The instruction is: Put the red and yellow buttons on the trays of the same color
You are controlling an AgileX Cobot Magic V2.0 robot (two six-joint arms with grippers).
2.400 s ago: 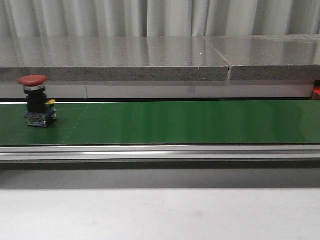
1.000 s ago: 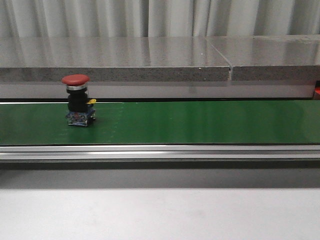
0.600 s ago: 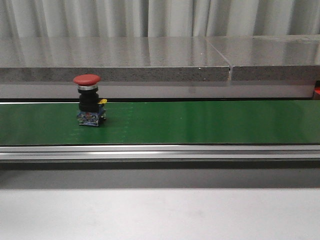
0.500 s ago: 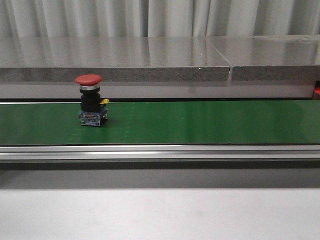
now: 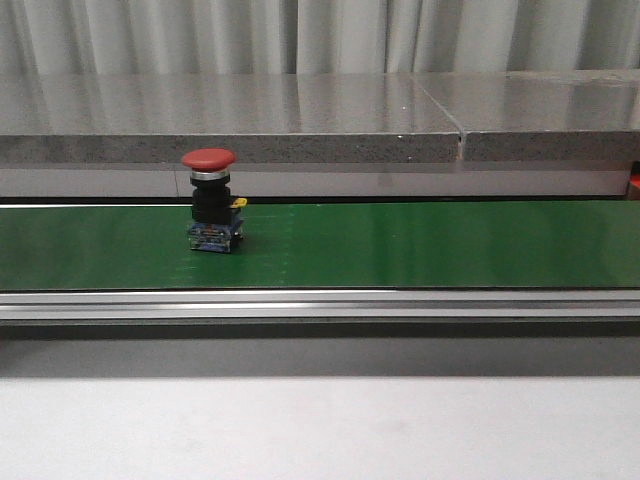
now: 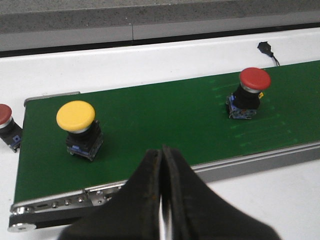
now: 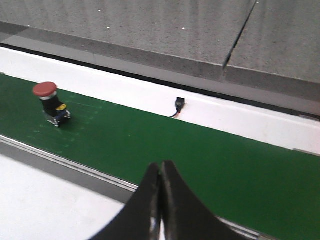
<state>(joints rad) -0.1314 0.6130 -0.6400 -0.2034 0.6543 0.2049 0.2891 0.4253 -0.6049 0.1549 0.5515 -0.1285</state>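
Waiting above the near edge of the conveyor, the left gripper (image 6: 162, 200) had its two dark fingers pressed together on nothing, and the right gripper (image 7: 161, 200) was closed and empty in the same way. Neither arm showed in the front view. By my reading, the step in hand was only the approach: no button had been taken yet and no tray was visible in any view.

Outward from the left gripper, a yellow button (image 6: 77, 127) stood upright on the green belt (image 6: 160, 115), near the belt's end. A red button (image 5: 211, 199) stood upright farther along. A second red-capped button (image 6: 6, 125) sat just off the belt's end on the white surface (image 6: 150, 60), partly cut by the frame edge.

The next move would likely call for parting one gripper's fingers and descending over a button's body. The timing would have to allow for belt travel.

Compared with the earlier front frames, the red button had travelled steadily rightward along the belt, from near the left edge toward the left-centre, keeping upright.
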